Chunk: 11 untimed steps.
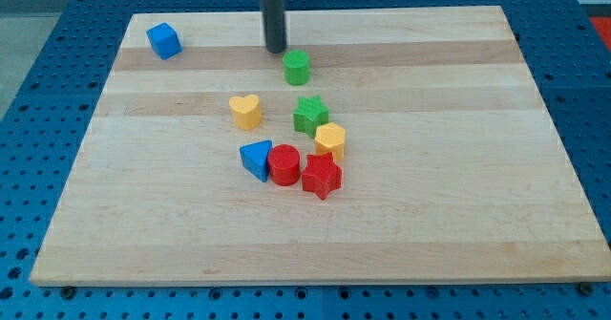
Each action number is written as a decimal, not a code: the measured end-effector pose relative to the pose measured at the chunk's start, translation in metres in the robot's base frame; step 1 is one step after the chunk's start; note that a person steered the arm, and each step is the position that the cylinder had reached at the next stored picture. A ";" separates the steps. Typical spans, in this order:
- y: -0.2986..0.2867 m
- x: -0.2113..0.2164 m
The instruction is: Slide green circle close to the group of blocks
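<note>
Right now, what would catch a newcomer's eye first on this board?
A bright cluster near the board's middle: green star, yellow hexagon, red star, red cylinder and blue triangle. A yellow heart sits to their upper left. At the view's top, my tip stands just up-left of the green circle.

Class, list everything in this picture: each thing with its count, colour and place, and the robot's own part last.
Board: one, pale wood, fills most of the view.
Blue cube: one, board's top left corner.
Green circle: one, top centre.
Yellow heart: one, left of centre.
Green star: one, centre, below the green circle.
Yellow block: one, shape unclear, just below right of the star.
Blue triangle: one, left end of the group.
Red cylinder: one, beside the triangle.
Red star: one, right of the cylinder.
My tip: one, dark rod, just up-left of the green circle.
</note>
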State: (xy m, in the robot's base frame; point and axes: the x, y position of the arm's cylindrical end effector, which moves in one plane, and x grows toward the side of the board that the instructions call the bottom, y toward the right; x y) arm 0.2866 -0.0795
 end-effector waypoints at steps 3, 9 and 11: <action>-0.007 0.094; 0.047 0.111; 0.048 0.083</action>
